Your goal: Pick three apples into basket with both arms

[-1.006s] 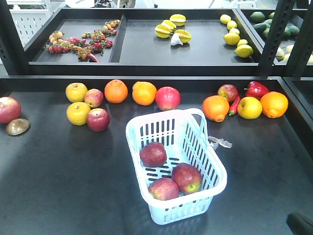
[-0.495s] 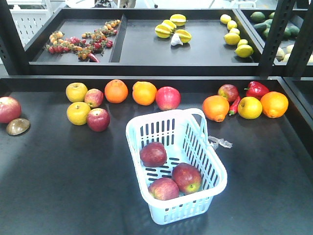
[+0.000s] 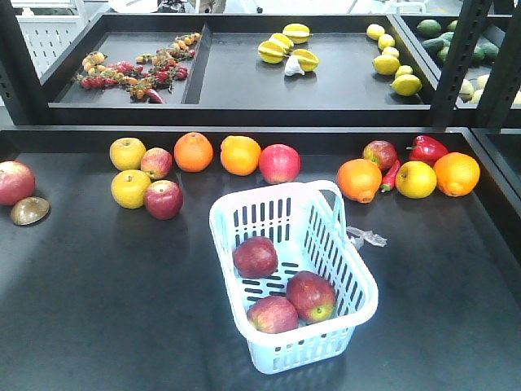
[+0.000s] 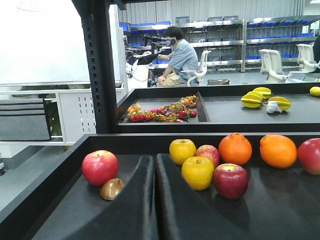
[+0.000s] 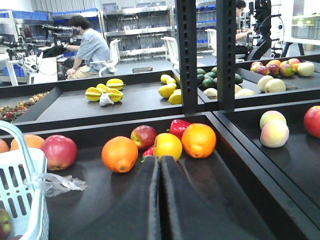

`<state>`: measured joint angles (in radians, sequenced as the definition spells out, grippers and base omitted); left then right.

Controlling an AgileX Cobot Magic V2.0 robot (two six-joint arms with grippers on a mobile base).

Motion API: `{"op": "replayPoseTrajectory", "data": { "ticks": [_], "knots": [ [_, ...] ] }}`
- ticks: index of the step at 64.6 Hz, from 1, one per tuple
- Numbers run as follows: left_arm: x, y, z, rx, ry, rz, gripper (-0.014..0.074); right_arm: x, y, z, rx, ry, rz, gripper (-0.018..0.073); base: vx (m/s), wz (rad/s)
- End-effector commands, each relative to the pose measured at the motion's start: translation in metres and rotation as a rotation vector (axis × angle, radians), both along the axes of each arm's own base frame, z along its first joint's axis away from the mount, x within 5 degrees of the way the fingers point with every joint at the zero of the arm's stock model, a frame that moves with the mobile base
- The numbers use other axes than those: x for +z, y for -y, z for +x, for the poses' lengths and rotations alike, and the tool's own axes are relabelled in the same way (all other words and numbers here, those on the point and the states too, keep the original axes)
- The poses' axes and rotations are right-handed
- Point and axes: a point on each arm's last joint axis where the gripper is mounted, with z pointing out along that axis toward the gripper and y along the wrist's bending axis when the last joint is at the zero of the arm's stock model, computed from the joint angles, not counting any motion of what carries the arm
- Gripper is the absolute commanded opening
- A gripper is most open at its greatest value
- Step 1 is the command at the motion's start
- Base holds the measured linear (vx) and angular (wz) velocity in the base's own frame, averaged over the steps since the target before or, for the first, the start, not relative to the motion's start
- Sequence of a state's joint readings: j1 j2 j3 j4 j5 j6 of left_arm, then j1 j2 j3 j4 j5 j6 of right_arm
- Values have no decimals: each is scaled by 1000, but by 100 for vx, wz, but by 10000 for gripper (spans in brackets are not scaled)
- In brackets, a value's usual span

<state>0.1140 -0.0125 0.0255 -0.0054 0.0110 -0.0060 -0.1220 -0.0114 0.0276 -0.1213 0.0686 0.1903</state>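
Observation:
Three dark red apples lie inside the pale blue basket (image 3: pixel 358 281): one at the back (image 3: pixel 255 257), one at the front left (image 3: pixel 272 314), one at the front right (image 3: pixel 311 295). The basket's corner (image 5: pixel 20 200) shows at the left of the right wrist view. Neither arm appears in the front view. My left gripper (image 4: pixel 154 160) is shut and empty, above the shelf's left part. My right gripper (image 5: pixel 160 162) is shut and empty too, with its tips toward the fruit at the right of the shelf.
More fruit lines the back of the shelf: yellow apples (image 3: pixel 130 188), oranges (image 3: pixel 193 151), red apples (image 3: pixel 279 163), a red pepper (image 3: pixel 426 148). A red apple (image 3: pixel 15 182) and a brown object (image 3: pixel 30 210) lie at far left. Crumpled plastic (image 3: pixel 366 237) lies beside the basket.
A black arm part at the bottom right corner of the front view two seconds ago has gone out of sight. The basket and apples have not moved.

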Motion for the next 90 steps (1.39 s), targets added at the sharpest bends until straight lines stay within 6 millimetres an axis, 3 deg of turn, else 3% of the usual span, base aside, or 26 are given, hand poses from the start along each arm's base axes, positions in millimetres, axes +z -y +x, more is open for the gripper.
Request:
{"op": "replayPoseTrajectory", "data": {
  "ticks": [1, 17, 90],
  "knots": [
    [1, 0, -1, -1, 72, -5, -6, 6, -1, -1, 4, 84, -34, -5, 0, 0],
    [1, 0, -1, -1, 72, -5, -6, 12, -2, -2, 13, 153, -43, -5, 0, 0],
    [1, 0, -1, -1, 72, -5, -6, 12, -2, -2, 13, 155, -41, -5, 0, 0]
  ]
}}
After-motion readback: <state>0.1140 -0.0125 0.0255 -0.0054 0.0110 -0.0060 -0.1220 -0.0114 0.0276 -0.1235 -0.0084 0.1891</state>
